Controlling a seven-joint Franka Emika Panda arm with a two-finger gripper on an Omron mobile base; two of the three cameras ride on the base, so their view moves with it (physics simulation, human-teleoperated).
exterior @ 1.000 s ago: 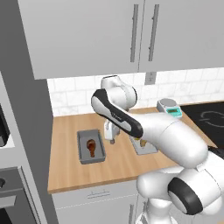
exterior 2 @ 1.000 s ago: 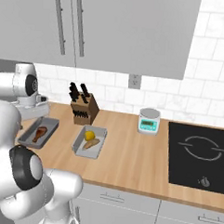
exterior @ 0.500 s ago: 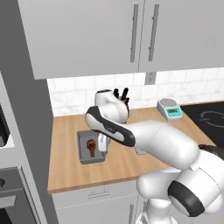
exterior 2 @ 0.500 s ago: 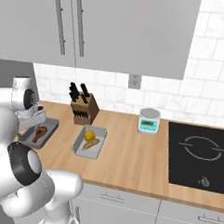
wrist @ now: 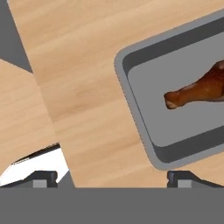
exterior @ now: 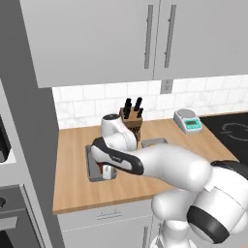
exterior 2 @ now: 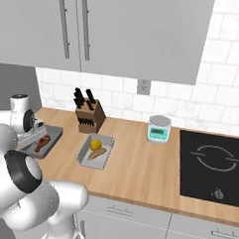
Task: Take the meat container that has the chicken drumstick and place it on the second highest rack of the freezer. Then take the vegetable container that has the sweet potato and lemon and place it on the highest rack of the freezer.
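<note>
The meat container [exterior 2: 52, 136] is a grey tray at the counter's left end, holding the reddish-brown chicken drumstick [exterior 2: 41, 143]. My gripper [exterior: 108, 171] hangs low over its near end and is open. In the hand view the gripper [wrist: 113, 178] has nothing between its fingertips; the meat container's end rim [wrist: 133, 103] lies nearer the right tip, and the drumstick [wrist: 199, 89] sits beyond it. The vegetable container [exterior 2: 103, 162] holds the lemon [exterior 2: 95, 144] and the sweet potato [exterior 2: 98, 153], right of the meat container. The freezer's racks are out of view.
A knife block [exterior 2: 88, 118] stands at the wall behind the trays. A small kitchen scale [exterior 2: 158, 129] sits further right, then the black hob [exterior 2: 213, 166]. White wall cupboards [exterior: 145, 38] hang overhead. A tall grey panel [exterior: 26, 111] bounds the counter on the left.
The arm has swung left and down, from higher up beside the meat container to low over the meat container. The jaws stayed open. Both trays have not moved.
</note>
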